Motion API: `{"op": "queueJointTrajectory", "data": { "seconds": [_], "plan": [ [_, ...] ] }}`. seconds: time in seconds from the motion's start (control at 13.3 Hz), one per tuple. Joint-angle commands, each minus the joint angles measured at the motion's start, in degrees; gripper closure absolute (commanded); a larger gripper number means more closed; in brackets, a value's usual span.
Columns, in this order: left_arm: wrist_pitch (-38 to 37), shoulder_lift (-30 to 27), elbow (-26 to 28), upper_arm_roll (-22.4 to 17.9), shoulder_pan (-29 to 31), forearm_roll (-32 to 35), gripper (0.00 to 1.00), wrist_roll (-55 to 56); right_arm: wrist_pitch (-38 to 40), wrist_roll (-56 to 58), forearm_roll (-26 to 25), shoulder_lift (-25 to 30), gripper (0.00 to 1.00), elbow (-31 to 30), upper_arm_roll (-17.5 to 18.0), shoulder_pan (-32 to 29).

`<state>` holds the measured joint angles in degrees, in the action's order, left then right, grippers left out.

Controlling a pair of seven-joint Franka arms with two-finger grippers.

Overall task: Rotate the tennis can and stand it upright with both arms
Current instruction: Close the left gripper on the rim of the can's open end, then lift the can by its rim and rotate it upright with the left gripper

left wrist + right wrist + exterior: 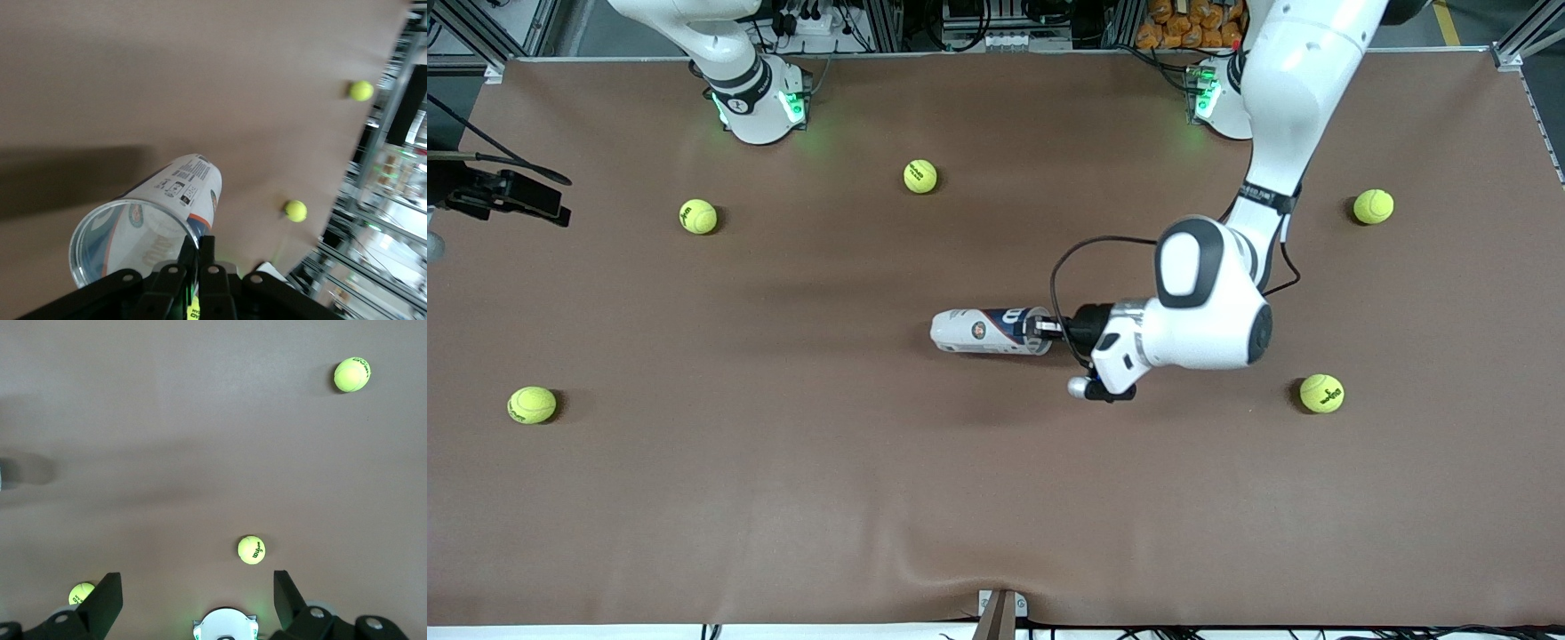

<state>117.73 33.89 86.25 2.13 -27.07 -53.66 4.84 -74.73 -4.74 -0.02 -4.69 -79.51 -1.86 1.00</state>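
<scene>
one tennis can held in the air above the table, left end effector pinching its open rim, right end effector spread, waiting

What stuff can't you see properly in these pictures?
- Front view: the right tool is cut off by the picture's edge; only part of it shows.
- Front view: the left tool is shut on the tennis can, but the arm's wrist hides how the can's rim is pinched.
- Left wrist view: the can's open end is partly hidden by the tool.
- Small print on the can's label: too small to read.
</scene>
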Motion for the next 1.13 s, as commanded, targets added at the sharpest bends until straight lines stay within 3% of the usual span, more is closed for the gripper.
{"op": "queueJointTrajectory", "data": {
  "seconds": [0.0,0.38,0.68,1.05],
  "plan": [
    [0.75,-2.86,-1.86,-0.46,-2.72,9.68,1.0,13.83,0.38,-0.36,0.37,0.3,0.0,0.14,0.1,-0.39],
    [-0.39,-7.17,-2.31,0.24,-8.69,33.41,1.0,35.98,0.29,-0.36,0.2,0.3,0.0,0.14,0.1,-0.56],
    [-7.31,-5.77,-6.25,0.07,-16.6,49.23,1.0,53.13,0.29,-0.36,0.28,0.21,0.0,0.14,0.1,-0.56],
    [-9.1,-3.14,-7.23,-0.2,-21.36,55.5,1.0,62.2,0.12,-0.44,0.28,0.21,0.0,0.14,0.1,-0.65]
  ]
}}
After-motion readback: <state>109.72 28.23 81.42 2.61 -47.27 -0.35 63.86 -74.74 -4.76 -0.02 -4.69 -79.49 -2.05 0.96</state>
